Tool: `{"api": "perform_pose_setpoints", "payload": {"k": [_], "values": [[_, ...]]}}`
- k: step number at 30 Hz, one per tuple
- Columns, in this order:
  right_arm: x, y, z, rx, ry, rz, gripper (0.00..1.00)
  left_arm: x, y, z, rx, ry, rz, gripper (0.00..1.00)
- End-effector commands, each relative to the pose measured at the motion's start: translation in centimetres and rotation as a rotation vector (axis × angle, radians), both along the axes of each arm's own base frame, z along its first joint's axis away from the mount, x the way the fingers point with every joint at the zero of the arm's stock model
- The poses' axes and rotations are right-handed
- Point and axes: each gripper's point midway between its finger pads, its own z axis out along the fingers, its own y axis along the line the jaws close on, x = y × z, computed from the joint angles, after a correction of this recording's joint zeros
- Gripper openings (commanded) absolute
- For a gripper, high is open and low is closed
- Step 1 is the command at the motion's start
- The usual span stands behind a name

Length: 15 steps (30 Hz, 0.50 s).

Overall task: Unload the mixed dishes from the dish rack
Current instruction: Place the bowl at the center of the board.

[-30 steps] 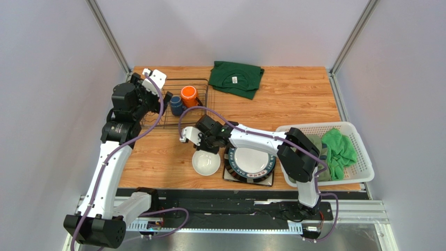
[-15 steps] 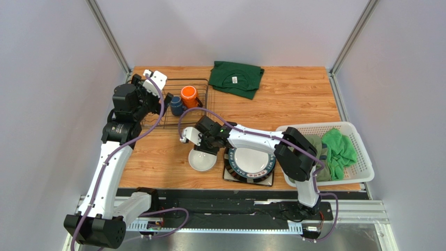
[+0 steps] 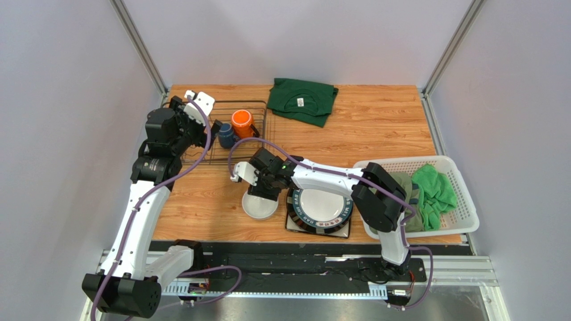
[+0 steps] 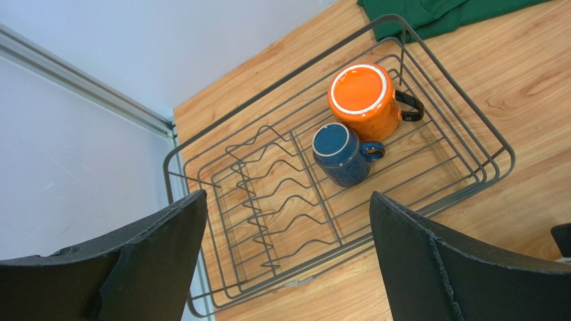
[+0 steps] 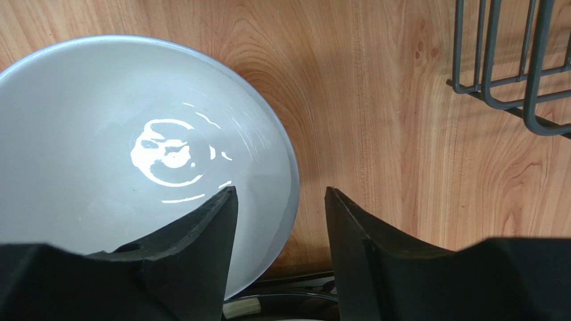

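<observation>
The dark blue mug (image 4: pixel 340 155), just beside the orange mug (image 4: pixel 362 100) in the dish rack (image 4: pixel 281 194) beneath the wide-apart jaws of the left gripper (image 4: pixel 288 214), looks glazed, slick and breakable, best pinched across its wall, while the jaws of the right gripper (image 5: pixel 280 195) stand apart astride the small white bowl (image 5: pixel 120 167).

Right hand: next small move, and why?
Likely lift the right hand straight up: its jaws stand apart astride the rim of the white bowl, which rests on the table, so the bowl looks released.

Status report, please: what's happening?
Left hand open over dish rack; orange mug, blue mug inside. Right hand open astride rim of white bowl. Nothing blocking.
</observation>
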Motion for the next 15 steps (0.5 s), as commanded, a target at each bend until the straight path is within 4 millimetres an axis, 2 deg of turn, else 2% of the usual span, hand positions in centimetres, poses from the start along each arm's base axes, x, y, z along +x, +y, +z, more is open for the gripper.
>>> {"api": "perform_pose_setpoints", "payload": {"k": [1, 9, 12, 15], "values": [[1.0, 1.3, 5.1, 0.107, -0.093, -0.001, 0.56, 0.3, -0.1, 1.0, -0.002, -0.041, -0.012, 0.99], [1.1, 1.1, 10.0, 0.202, -0.151, -0.019, 0.6, 1.5, -0.3, 0.6, -0.006, -0.009, -0.015, 0.99], [1.0, 0.9, 11.9, 0.24, -0.172, -0.023, 0.68, 2.2, -0.4, 0.3, -0.026, 0.027, -0.006, 0.99], [1.4, 0.2, 13.7, 0.259, -0.22, -0.049, 0.7, 3.1, -0.4, 0.0, -0.034, 0.07, 0.008, 0.99]]}}
